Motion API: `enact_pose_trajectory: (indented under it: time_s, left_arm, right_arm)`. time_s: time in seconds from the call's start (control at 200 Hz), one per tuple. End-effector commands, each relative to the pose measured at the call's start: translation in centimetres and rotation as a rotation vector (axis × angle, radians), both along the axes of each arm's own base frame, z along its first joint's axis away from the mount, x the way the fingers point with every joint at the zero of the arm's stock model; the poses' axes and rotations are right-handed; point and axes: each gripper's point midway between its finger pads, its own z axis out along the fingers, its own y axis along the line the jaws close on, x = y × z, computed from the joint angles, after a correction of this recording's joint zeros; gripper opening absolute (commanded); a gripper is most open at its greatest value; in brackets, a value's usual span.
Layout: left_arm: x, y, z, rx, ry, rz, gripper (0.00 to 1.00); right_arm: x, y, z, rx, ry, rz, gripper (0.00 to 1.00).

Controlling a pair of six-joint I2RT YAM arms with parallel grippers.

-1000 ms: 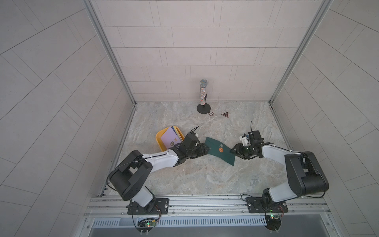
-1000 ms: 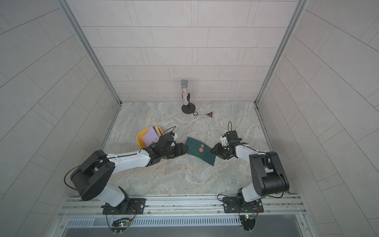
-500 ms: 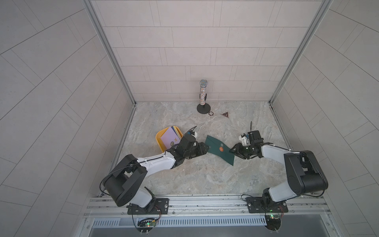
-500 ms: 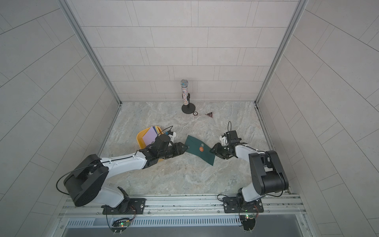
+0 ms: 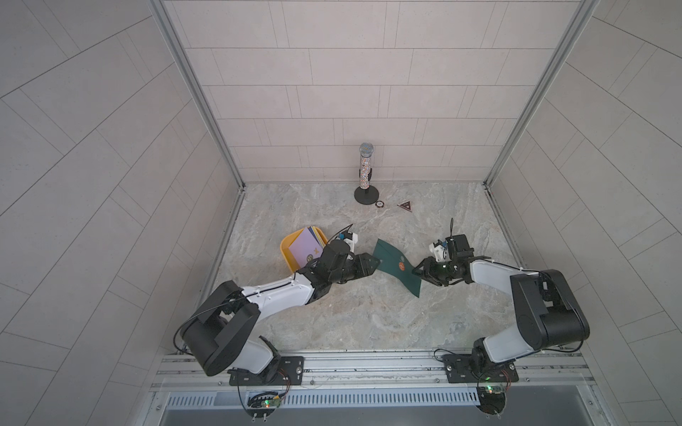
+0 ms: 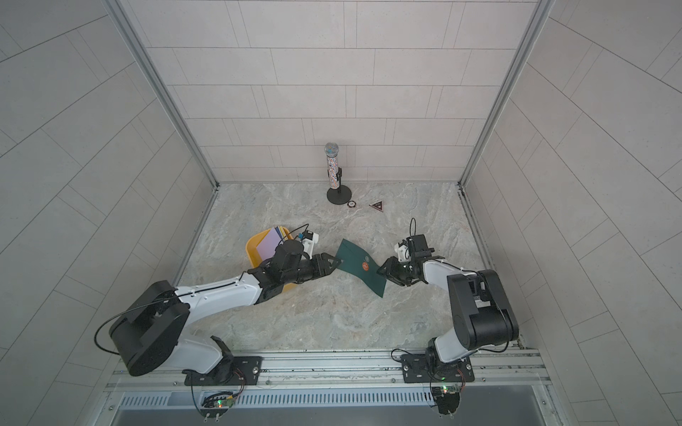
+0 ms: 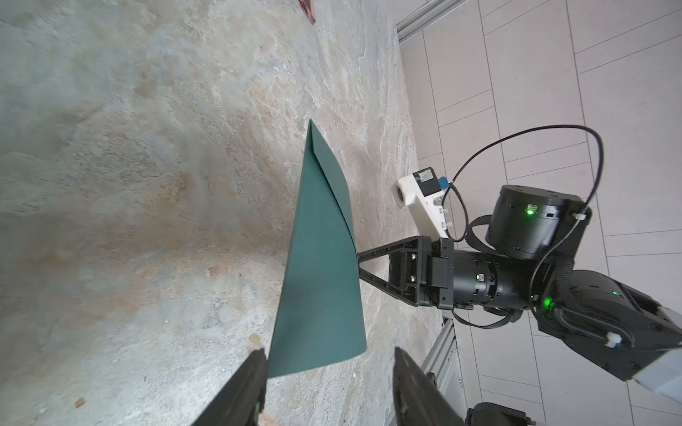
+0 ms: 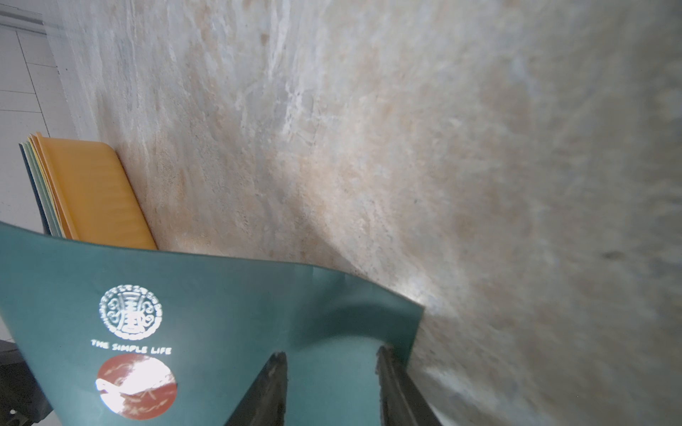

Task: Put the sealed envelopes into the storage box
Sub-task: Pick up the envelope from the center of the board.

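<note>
Handover, apparently: right hand [image 5: 417, 271] pinched the dark green envelope [image 5: 395, 265] mid-surface at its right edge; left hand [image 7: 328, 365] stood part open astride the left edge. Next would need left closing, right releasing, then a carry left to the yellow storage box [image 5: 286, 253].

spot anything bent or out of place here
The dark green envelope is buckled into a curve, held up at one end by the right gripper. The stacked envelopes poke past the rim of the storage box.
</note>
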Motion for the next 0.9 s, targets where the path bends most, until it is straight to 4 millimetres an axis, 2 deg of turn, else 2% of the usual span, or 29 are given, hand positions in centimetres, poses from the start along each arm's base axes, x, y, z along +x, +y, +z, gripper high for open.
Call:
enact_pose_trajectory:
  time_s: [0.0,0.19,0.36,0.535,0.765,0.896]
  left_arm:
    - [-0.2,-0.5,2.2,-0.054,-0.058,-0.033,0.59]
    - [-0.4,-0.5,2.7,-0.072,-0.068,-0.041,0.59]
    - [-0.4,-1.0,4.2,-0.137,-0.091,-0.062,0.59]
    - [-0.5,-1.4,3.9,-0.142,-0.072,-0.081,0.59]
    - [-0.9,-2.1,5.6,-0.261,-0.089,-0.118,0.59]
    - [-0.8,-2.4,5.3,-0.266,-0.071,-0.135,0.59]
  right_arm:
    - [-4.5,-1.0,-4.2,-0.082,0.2,0.001,0.45]
    - [-4.6,-1.0,-4.2,-0.082,0.199,0.001,0.45]
    - [-4.7,-1.0,-4.2,-0.08,0.199,0.002,0.45]
    - [-4.7,-1.0,-4.2,-0.078,0.2,0.003,0.45]
    - [-4.7,-1.0,-4.3,-0.078,0.202,0.002,0.45]
    - [-4.8,-1.0,-4.3,-0.078,0.202,0.002,0.45]
